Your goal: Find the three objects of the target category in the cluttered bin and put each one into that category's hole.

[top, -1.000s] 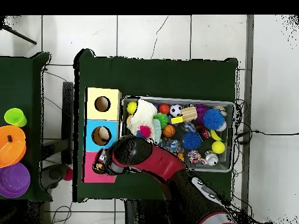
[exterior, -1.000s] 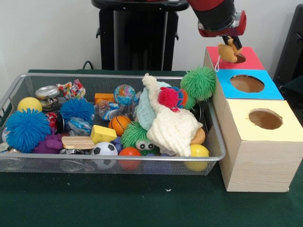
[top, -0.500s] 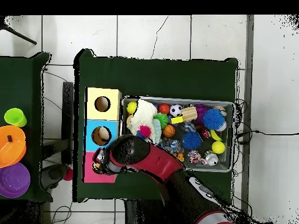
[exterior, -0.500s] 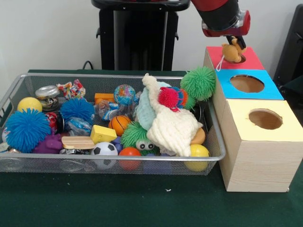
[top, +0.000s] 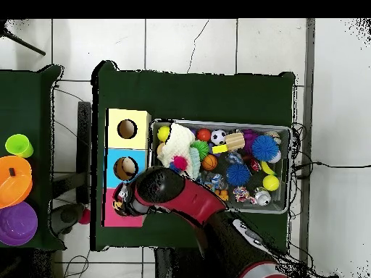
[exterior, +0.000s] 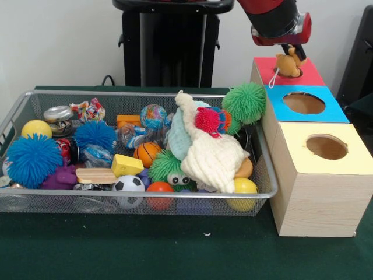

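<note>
Gripping a small orange plush toy [exterior: 285, 62], the gripper [exterior: 288, 53] hangs over the hole of the red box [exterior: 309, 74], at the far end of the row of boxes beside the wire bin [exterior: 265, 192]; its fingers are closed on the toy, whose white loop dangles at the hole's edge. From overhead, the arm [top: 181, 195] hides the toy and covers most of the red box [top: 110, 217]. To release well, the toy should be centred over the hole first, so that it cannot catch the rim.

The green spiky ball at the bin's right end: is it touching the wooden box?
Cannot tell. In the front view the green spiky ball overlaps the wooden box edge, but depth is unclear; the overhead view hides it under the arm.
</note>
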`<state>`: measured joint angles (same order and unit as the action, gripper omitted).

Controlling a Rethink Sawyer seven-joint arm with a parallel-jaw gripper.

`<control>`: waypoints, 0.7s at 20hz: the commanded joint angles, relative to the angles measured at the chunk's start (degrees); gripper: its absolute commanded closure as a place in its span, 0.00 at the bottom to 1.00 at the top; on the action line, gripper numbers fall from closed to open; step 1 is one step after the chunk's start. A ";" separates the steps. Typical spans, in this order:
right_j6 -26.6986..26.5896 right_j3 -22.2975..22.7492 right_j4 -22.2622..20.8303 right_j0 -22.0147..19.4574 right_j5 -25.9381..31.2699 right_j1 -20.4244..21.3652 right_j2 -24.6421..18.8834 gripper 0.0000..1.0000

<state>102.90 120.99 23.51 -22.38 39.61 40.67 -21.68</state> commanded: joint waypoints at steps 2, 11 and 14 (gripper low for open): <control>9.24 -6.99 2.46 -0.11 6.64 -2.11 -1.64 1.00; 9.40 -7.69 2.26 -0.33 10.33 -1.93 -1.63 1.00; 9.10 -6.92 2.62 -0.42 11.12 -1.37 -1.86 1.00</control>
<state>102.90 118.52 23.50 -22.38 44.95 39.99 -21.68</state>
